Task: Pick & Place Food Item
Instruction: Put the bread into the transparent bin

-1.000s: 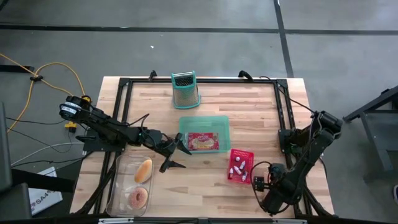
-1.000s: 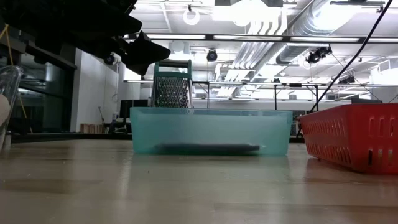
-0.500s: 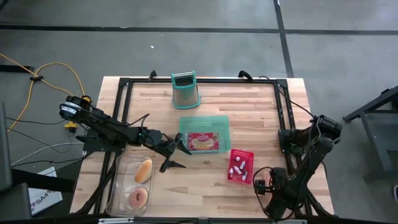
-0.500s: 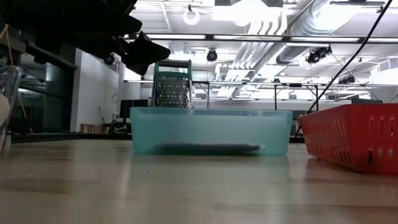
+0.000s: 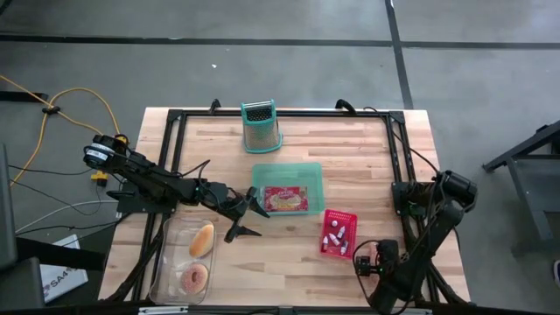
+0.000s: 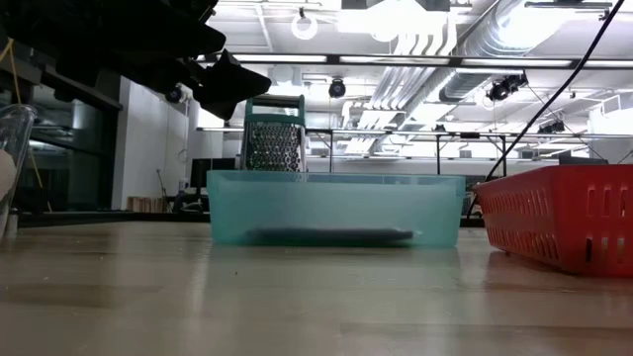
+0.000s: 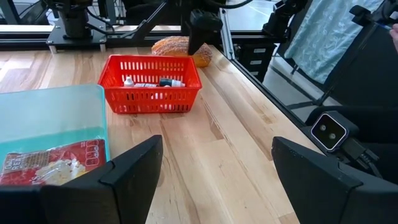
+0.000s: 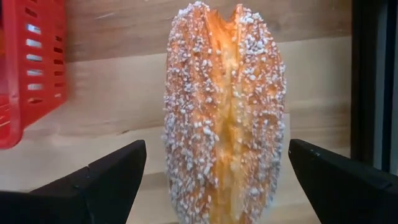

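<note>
A long sugar-crusted pastry lies flat on the wood near the table's right near corner, beside the red basket. My right gripper is open above it, one finger on each side, touching nothing. In the high view this gripper covers the pastry. The left wrist view shows the pastry behind the red basket. My left gripper is open and hangs in the air between the clear tray and the teal bin.
The clear tray holds a bread roll and a doughnut. The teal bin holds a red packet. A metal grater stands near the far edge. A black frame rail runs along the table's right side.
My right arm has folded down, its elbow moving toward the near edge and its wrist shifting a little toward the table's left. My left arm and the objects have stayed where they were.
</note>
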Controlling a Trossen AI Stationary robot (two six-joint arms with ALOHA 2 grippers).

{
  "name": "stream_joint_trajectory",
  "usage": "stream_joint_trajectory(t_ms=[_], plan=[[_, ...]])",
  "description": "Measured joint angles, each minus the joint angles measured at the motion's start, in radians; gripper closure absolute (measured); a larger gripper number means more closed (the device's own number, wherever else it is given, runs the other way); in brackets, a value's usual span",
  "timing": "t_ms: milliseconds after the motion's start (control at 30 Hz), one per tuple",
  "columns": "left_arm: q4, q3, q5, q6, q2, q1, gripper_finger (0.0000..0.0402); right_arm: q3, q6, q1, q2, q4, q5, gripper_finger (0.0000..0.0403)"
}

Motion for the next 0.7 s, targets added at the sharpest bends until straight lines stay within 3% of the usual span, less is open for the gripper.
stream_joint_trajectory(t_ms=[533,700], plan=[[0.0,0.0,0.0,0.0,0.0,0.0,0.0107,0.0,-0.003,-0.001,0.057,0.053,-0.005,0.0021],[0.0,0.0,0.0,0.0,0.0,0.0,0.0107,0.0,-0.003,-0.001,0.057,0.086,-0.054,0.0021]])
